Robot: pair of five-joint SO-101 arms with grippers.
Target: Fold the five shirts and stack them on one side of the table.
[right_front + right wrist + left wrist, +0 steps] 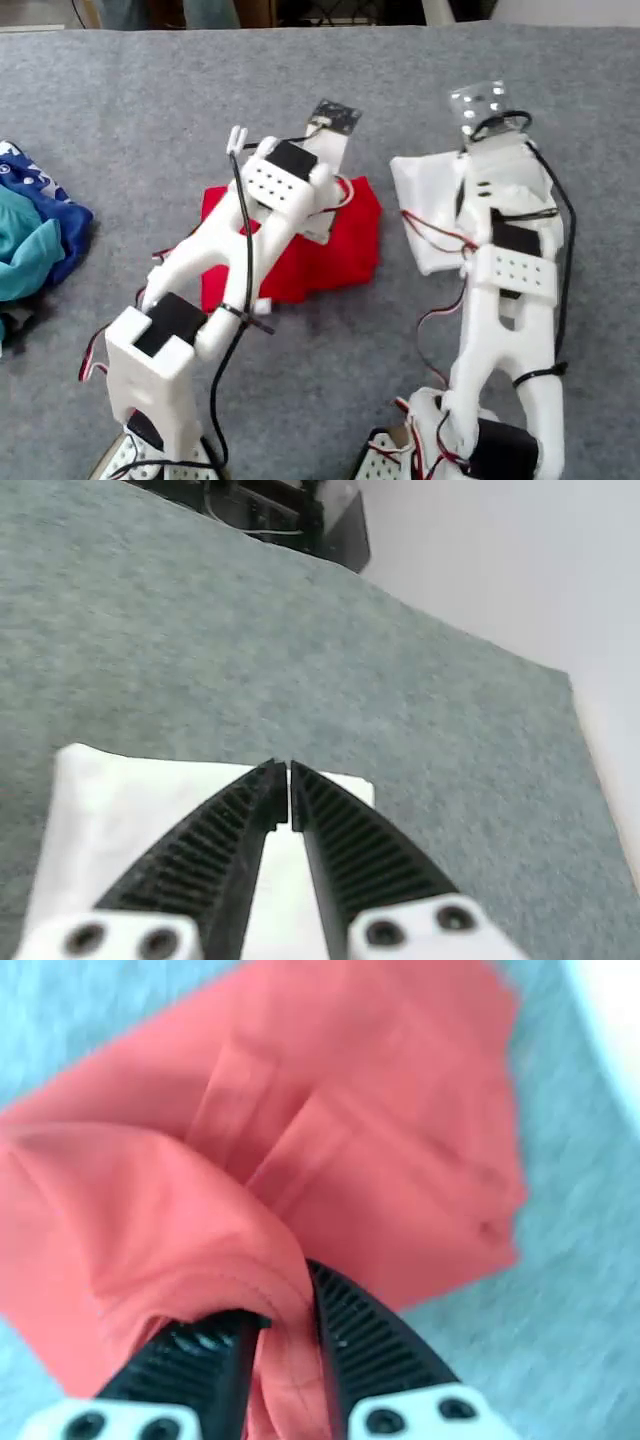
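Red shirt (340, 245), half-folded on the tabletop (150, 110), is gripped by the left tool (290, 1330), w/ a folded white shirt (425, 215) just beside it under the clenched right tool (281, 775); blue/teal shirts (35, 235), well apart from it, are judged not yet folded or stacked.

Bright, even light, soft shadows on the grey table (330, 400) (darkest beside the red shirt (350, 240))

Five shirts (345, 245) (425, 210) (45, 200) (25, 255), two arms (230, 260) (510, 300)

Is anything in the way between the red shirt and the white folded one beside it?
Nothing lies on the grey table cover between the red shirt and the white shirt. But the right gripper sits over the white shirt, where a stack might go.
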